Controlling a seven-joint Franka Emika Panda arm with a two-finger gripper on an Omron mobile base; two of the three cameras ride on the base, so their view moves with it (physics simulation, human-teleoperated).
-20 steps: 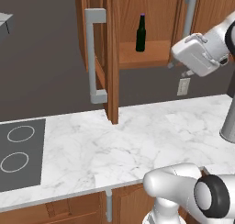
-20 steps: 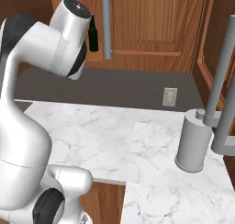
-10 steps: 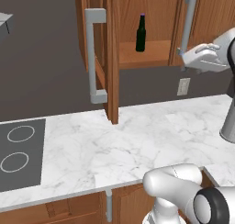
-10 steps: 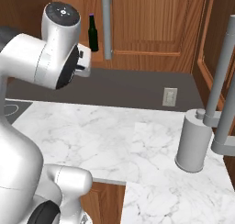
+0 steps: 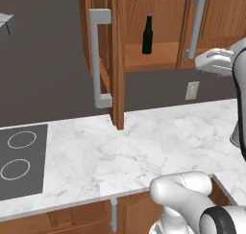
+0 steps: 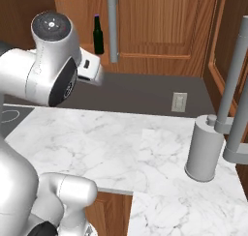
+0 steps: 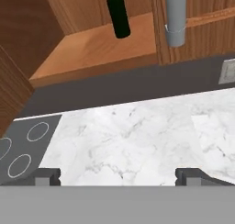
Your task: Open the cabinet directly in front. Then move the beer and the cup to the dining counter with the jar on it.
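**Claw spread and empty, held in the air short of the open cabinet**

The claw [image 7: 117, 175] hangs above the worktop with its two dark fingertips [image 7: 46, 176] set wide apart and nothing between them. In the left base view the white hand [image 5: 218, 63] reaches in from the right edge, roughly level with the cabinet's bottom shelf and just beside the closed door's handle. In the right base view the arm's big rounded joint [image 6: 51, 61] stands high, with the hand pointing out from it toward the wall.

Directly under the claw lies the white, grey-veined marble worktop [image 7: 137, 136]. Down and to the claw's left sits a dark cooktop [image 5: 19, 161] with two ring marks in the left base view. Off to the claw's right on the same marble stands one grey cylinder [image 6: 204, 150], beside tall grey bars whose nature I cannot tell.

Beyond the worktop runs a dark wall strip with one pale socket plate [image 6: 179, 102]. Above that is the cabinet [image 5: 158, 55], reddish-brown wood: its left door [image 5: 115, 60] is swung out toward the camera, its right door [image 5: 216, 12] shut. Two long grey bar handles can be counted, one per door.

Farthest from the claw, ahead and slightly up, one beer [image 7: 118, 14] stands upright on the open shelf, close to the shut door's edge.
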